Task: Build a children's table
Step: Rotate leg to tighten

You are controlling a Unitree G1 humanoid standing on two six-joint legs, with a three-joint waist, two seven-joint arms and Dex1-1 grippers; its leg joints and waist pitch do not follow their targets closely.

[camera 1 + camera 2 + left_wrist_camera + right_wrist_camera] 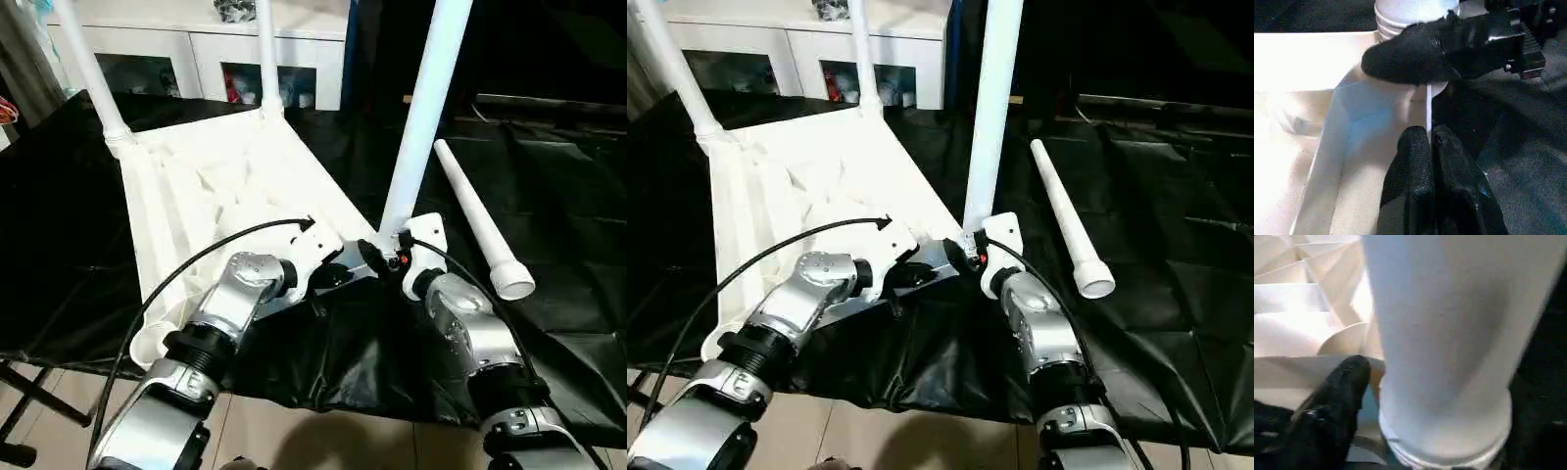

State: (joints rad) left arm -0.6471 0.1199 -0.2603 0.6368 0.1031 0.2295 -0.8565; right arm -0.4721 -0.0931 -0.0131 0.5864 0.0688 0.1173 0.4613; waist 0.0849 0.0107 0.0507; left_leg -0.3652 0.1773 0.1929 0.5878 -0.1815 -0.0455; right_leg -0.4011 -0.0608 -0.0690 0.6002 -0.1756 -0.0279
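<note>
Where head views hide it, left tool [1427, 147] pinches table rim [1428, 105].

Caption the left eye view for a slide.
Upside-down children's table top on black sheet: three legs upright, fourth leg lying loose; right gripper at the near leg's base.

One tabletop [225, 186], four legs [482, 227], two grippers [939, 257].

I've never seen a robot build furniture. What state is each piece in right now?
Tabletop: upside down on the black sheet.
Two far legs: upright in corner sockets.
Near leg: upright, right gripper at its base.
Fourth leg: lying loose.
Left gripper: pinching the tabletop's edge.
</note>
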